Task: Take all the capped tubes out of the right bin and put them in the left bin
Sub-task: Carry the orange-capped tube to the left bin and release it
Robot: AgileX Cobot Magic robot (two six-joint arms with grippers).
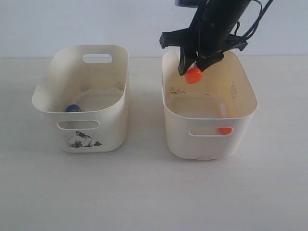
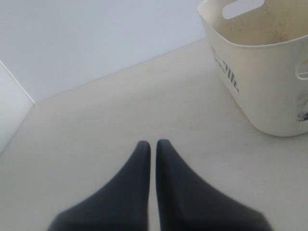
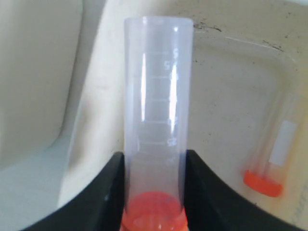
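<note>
My right gripper [image 1: 192,67] hangs over the back left of the plain-fronted right bin [image 1: 178,139], shut on a clear tube with an orange-red cap [image 1: 193,75]. In the right wrist view this tube [image 3: 159,96] stands between the black fingers [image 3: 108,192], cap farthest from the camera. A second orange-capped tube [image 1: 224,130] lies on that bin's floor [image 3: 231,96], by its front right [image 3: 272,154]. The left bin [image 1: 110,130], with the black mark, holds a blue-capped tube [image 1: 73,108]. My left gripper [image 2: 153,143] is shut and empty over the bare table, apart from the left bin [image 2: 260,86].
Both bins stand side by side on a pale table, with a gap of tabletop [image 1: 144,120] between them. A white wall runs behind. The right arm's black cables [image 1: 255,24] hang above the right bin's back rim.
</note>
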